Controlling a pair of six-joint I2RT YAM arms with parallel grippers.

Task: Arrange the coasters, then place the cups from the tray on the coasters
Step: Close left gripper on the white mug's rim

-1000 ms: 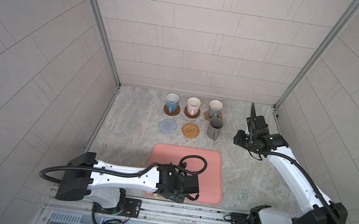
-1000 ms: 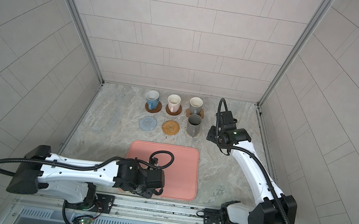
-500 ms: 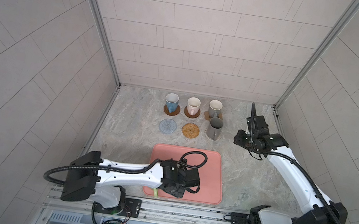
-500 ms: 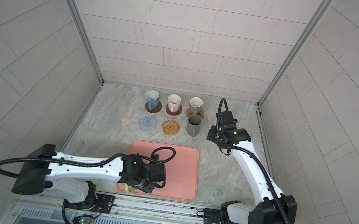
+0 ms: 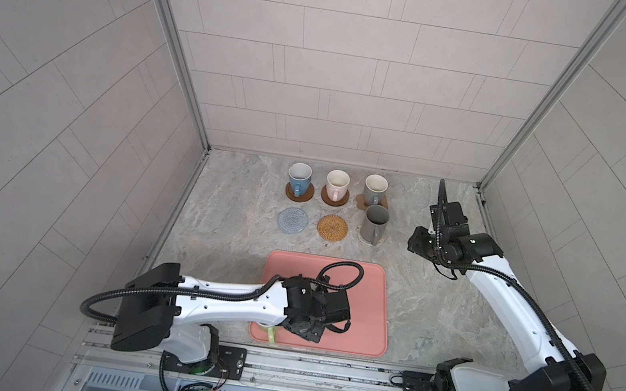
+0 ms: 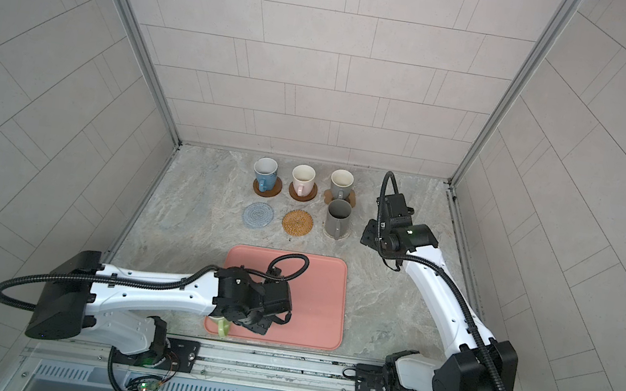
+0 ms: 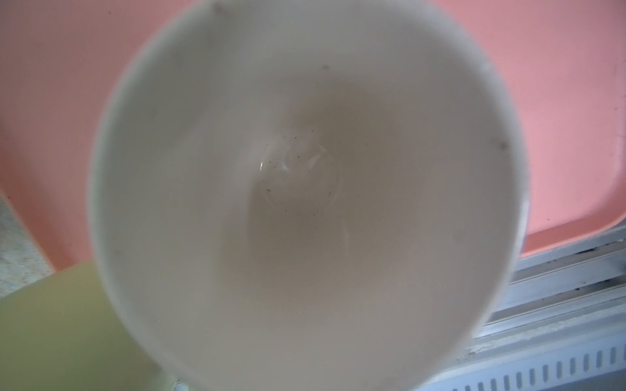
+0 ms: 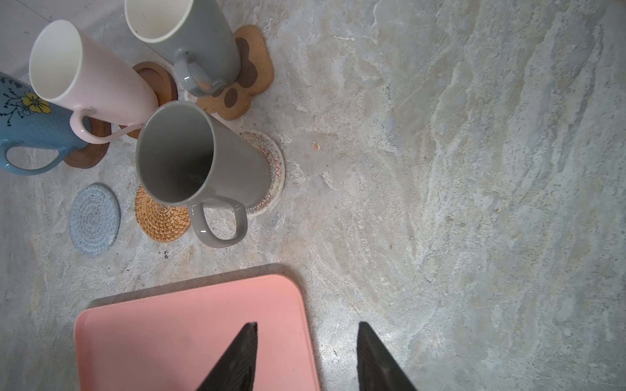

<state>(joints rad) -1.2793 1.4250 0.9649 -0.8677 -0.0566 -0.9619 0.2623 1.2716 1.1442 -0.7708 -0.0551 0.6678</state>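
Left tool (image 5: 298, 326) over green mug (image 5: 272, 335) on tray (image 5: 366, 305); grip cannot be told. Right tool (image 8: 306, 326) apart, empty.

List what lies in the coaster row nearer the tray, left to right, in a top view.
grey-blue crochet coaster → golden rattan coaster → tall dark-grey mug

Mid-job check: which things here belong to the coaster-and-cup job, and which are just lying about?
Job: tray, green mug, blue mug, pink mug, grey mug, tall grey mug, crochet coaster, rattan coaster, paw coaster, beige coaster, wooden coasters.
Lying about: crumb, front rail.
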